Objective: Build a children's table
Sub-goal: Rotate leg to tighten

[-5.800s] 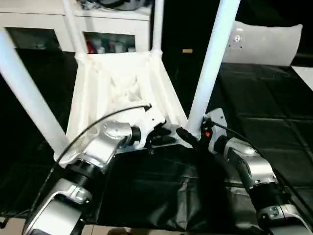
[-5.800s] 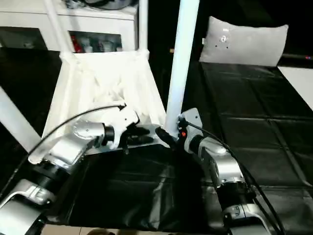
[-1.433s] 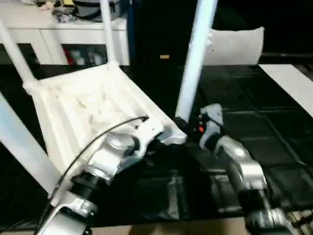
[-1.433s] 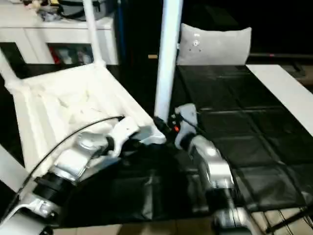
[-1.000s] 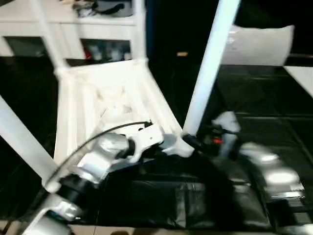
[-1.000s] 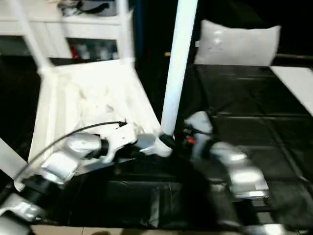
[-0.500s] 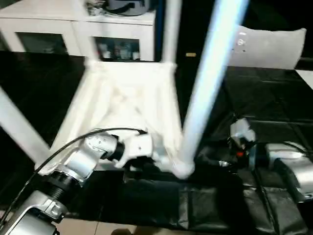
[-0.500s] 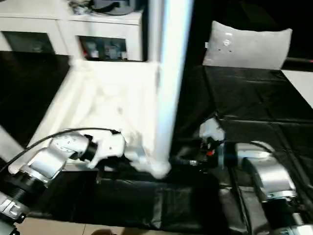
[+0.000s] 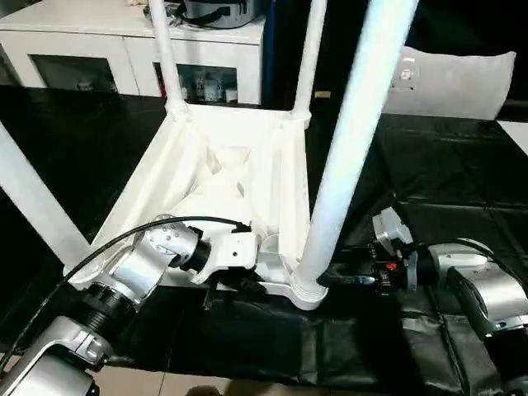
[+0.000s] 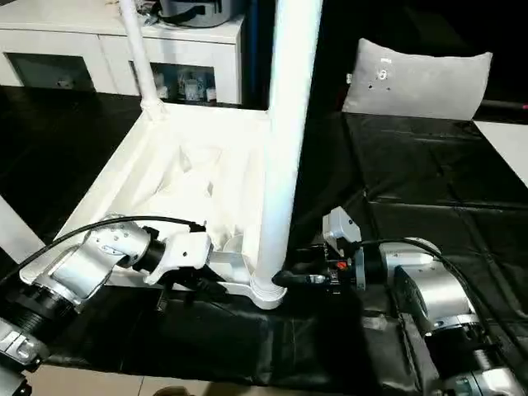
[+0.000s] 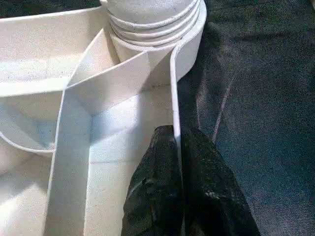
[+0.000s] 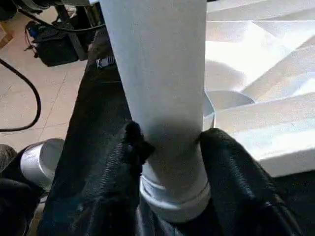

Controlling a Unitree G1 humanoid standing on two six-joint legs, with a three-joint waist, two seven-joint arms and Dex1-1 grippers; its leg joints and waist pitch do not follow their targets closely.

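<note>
The white tabletop (image 9: 223, 177) lies upside down on the black mat, ribbed underside up, with all four legs standing in its corner sockets. My left gripper (image 9: 247, 285) is shut on the tabletop's near rim (image 11: 173, 88), one finger on each side, just short of the near right socket (image 11: 152, 24). The near right leg (image 9: 351, 148) rises thick and tall from that socket. My right gripper (image 9: 330, 280) is shut on this leg's base, and its black fingers (image 12: 226, 162) press both sides just above the socket collar. The near left leg (image 9: 33, 206) and two far legs (image 9: 309, 58) stand untouched.
A black mat (image 9: 429, 165) covers the work surface. A white cabinet with glass doors (image 9: 124, 33) stands behind the tabletop, and a grey pillow (image 9: 454, 82) lies at the back right. The right wrist view catches tiled floor and cables (image 12: 29, 98) beyond the mat's edge.
The head view has swung about. The tabletop with its legs has turned on the mat, its near right corner now closer to me. Both grippers have kept their hold.
</note>
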